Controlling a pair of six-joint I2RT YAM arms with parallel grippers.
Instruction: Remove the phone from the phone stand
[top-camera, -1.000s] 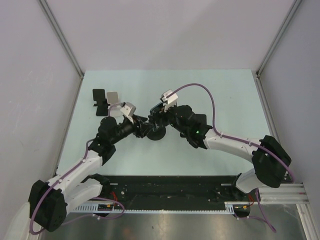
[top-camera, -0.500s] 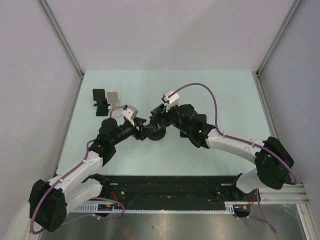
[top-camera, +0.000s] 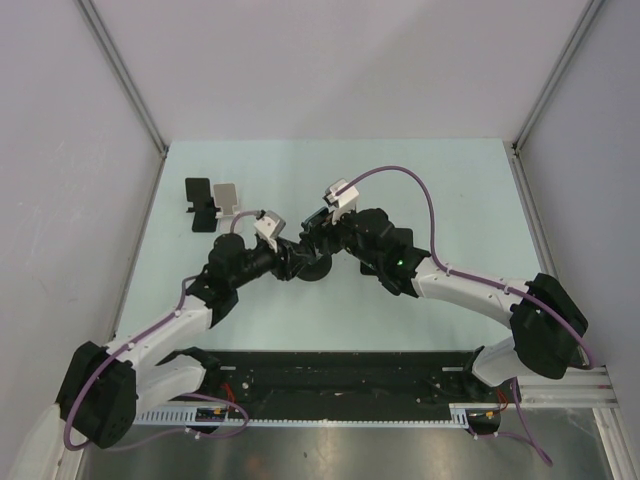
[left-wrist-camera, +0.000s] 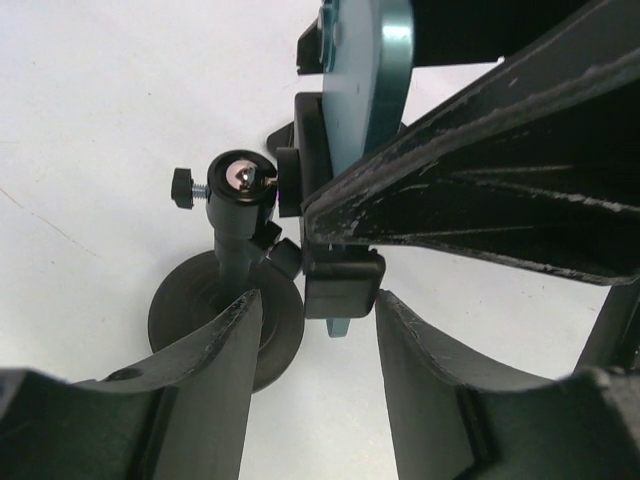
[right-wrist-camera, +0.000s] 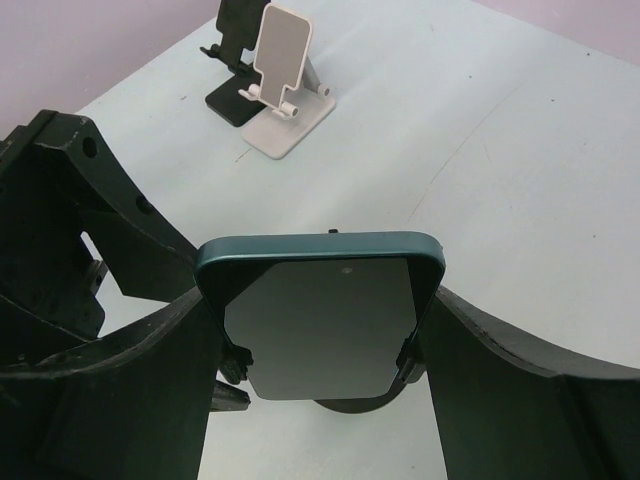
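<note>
Currently: phone (left-wrist-camera: 365, 80) sits clamped in phone stand (left-wrist-camera: 235, 200), tabletop (top-camera: 440, 190) centre. Right end effector (right-wrist-camera: 322, 290) grips its side edges. Left end effector (left-wrist-camera: 315, 340) open, straddling stand's lower clamp. Two small stands (top-camera: 227, 197) at 10 o'clock.

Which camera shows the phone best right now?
Right wrist: the phone faces it squarely, top edge and flat face clear. Left wrist catches only its teal edge; top external barely shows it.
</note>
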